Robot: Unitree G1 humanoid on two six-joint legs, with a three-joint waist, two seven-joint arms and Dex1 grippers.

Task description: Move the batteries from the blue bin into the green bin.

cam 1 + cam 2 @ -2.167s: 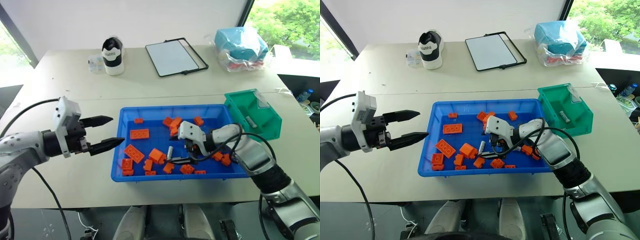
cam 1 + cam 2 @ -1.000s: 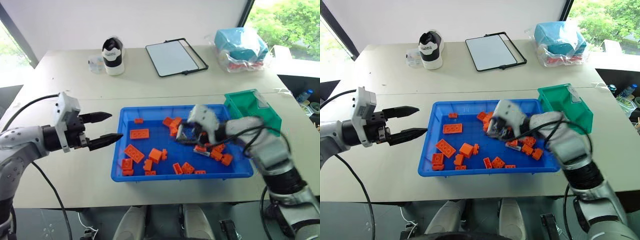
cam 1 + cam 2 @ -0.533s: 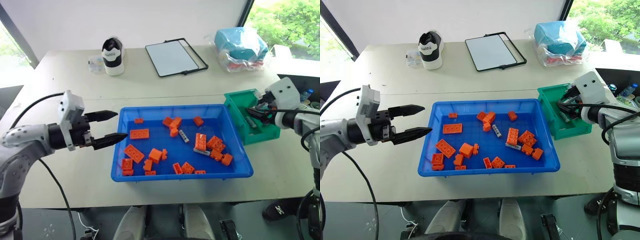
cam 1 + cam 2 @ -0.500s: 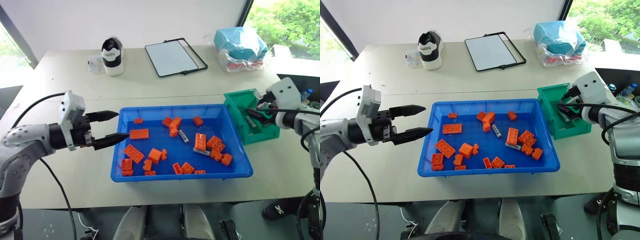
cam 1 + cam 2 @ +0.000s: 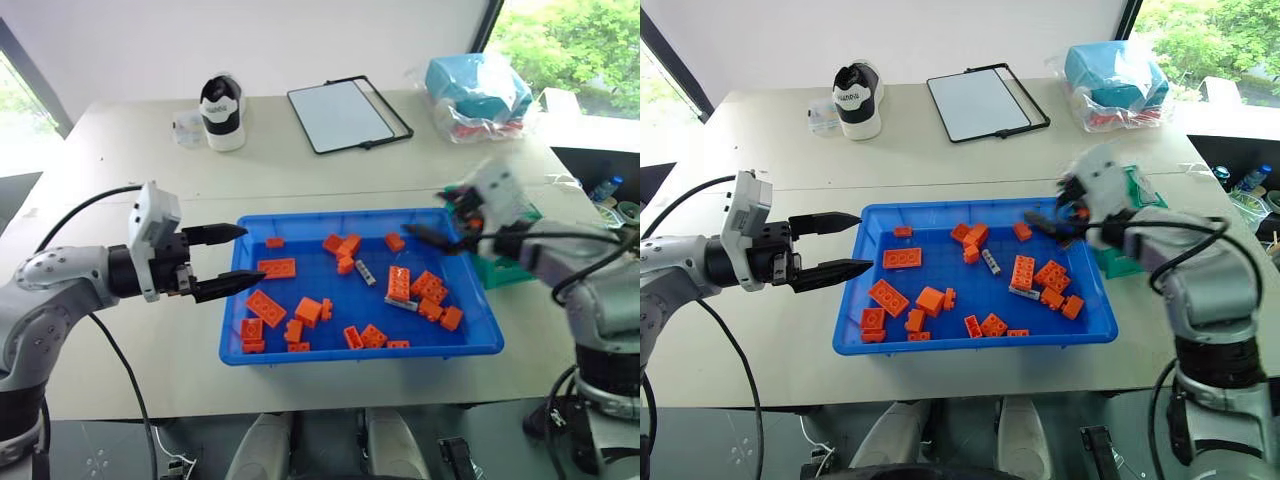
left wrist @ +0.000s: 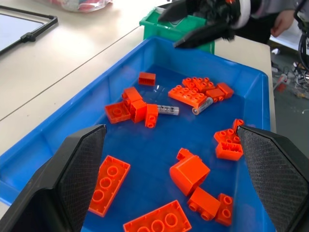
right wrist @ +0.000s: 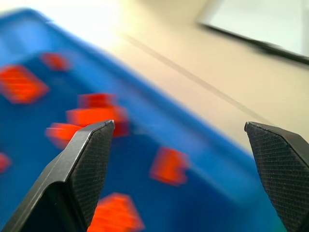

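The blue bin [image 5: 340, 215] sits at the table's middle and holds two batteries [image 5: 367, 272] [image 5: 403, 304] among orange bricks. The left wrist view shows the same batteries [image 6: 167, 109] [image 6: 203, 105]. The green bin [image 5: 1118, 263] stands against the blue bin's right end, mostly hidden behind my right arm. My right gripper [image 5: 1048, 208] hovers over the blue bin's far right corner, open, with nothing between its fingers [image 7: 87, 159]. My left gripper [image 5: 252, 256] is open and empty at the blue bin's left rim, pointing in over it.
Several orange bricks [image 5: 278, 267] lie scattered across the blue bin. At the back of the table are a black-and-white shoe [image 5: 222, 105], a framed white board [image 5: 345, 113] and a light-blue bag in clear plastic [image 5: 478, 88]. Bare tabletop lies left of the bin.
My right gripper lifted out of the blue bin, swung right over the green bin, opened there, and has now swung back left over the blue bin's far right corner. The left gripper has stayed in place.
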